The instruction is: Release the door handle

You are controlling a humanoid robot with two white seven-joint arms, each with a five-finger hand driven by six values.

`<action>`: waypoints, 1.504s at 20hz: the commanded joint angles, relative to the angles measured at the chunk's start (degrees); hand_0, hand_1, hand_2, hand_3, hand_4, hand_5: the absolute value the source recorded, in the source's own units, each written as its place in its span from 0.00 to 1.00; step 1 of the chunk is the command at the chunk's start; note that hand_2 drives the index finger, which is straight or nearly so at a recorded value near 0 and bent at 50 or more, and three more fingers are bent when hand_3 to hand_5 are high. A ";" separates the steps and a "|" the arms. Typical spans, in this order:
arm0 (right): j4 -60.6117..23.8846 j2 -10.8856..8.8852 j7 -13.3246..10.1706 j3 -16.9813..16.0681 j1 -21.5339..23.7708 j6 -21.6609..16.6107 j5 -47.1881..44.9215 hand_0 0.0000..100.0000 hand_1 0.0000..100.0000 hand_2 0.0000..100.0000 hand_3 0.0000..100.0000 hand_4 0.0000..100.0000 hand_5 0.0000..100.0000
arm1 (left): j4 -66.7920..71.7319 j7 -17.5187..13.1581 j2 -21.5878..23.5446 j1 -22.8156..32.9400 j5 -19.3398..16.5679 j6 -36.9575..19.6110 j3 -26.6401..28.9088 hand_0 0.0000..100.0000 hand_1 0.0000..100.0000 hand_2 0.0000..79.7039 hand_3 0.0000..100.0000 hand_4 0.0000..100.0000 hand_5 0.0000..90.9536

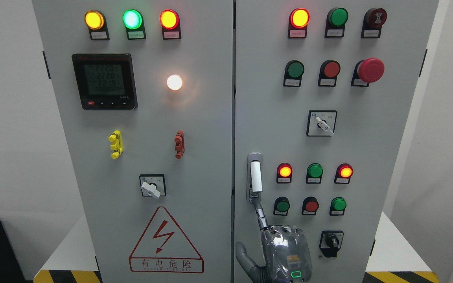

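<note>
Grey painted sheet metal makes up the cabinet (195, 157), smooth and matte, split by a dark vertical seam into two tall doors. The door handle (255, 177) sits on the right door just beside that seam, below mid-height: a slim upright plate with rounded ends, its white cylindrical grip standing vertical inside a silvery recess.

Only one robot hand (277, 243) shows, rising from the bottom edge right of the seam, and it is the right one. Its back is a glossy, clear-wrapped shell with a small green light near the wrist. One jointed metal finger (261, 216) reaches straight up, its tip touching the lower end of the handle plate; a grey thumb (244, 255) sticks out toward the seam. The fingers are not clamped around the white grip, though whether the remaining ones are curled is hidden behind the shell.

Round domed lamps glow amber, red and green across both doors. A red mushroom button (371, 70) bulges at upper right, a black square meter (104, 81) sits upper left, and a red triangular warning sign (166, 241) marks the left door.
</note>
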 commanded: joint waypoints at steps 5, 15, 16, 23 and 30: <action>-0.37 -0.03 -0.32 0.05 0.07 -0.09 0.09 0.35 0.30 0.02 1.00 1.00 0.97 | -1.14 0.01 0.00 0.00 0.00 0.01 -1.23 0.00 0.00 0.03 0.09 0.01 0.00; -2.22 0.05 -0.94 0.23 0.16 -0.26 0.09 0.35 0.30 0.10 1.00 1.00 0.97 | -1.14 0.01 0.00 0.00 0.00 0.01 -1.23 0.00 0.00 0.03 0.09 0.01 0.00; -2.40 0.05 -0.94 0.23 0.16 -0.26 0.09 0.35 0.30 0.12 1.00 1.00 0.97 | -1.14 0.01 0.00 0.00 0.00 0.01 -1.23 0.00 0.00 0.03 0.09 0.01 0.00; -3.54 0.05 -1.03 0.31 0.78 -0.35 0.00 0.35 0.30 0.26 1.00 0.99 0.96 | -1.14 0.01 0.00 0.00 0.00 0.01 -1.23 0.00 0.00 0.03 0.09 0.01 0.00; -4.42 0.23 -0.59 -0.12 0.69 -0.27 0.00 0.38 0.32 0.49 1.00 0.99 0.96 | -1.14 0.01 0.00 0.00 0.00 0.01 -1.23 0.00 0.00 0.03 0.09 0.01 0.00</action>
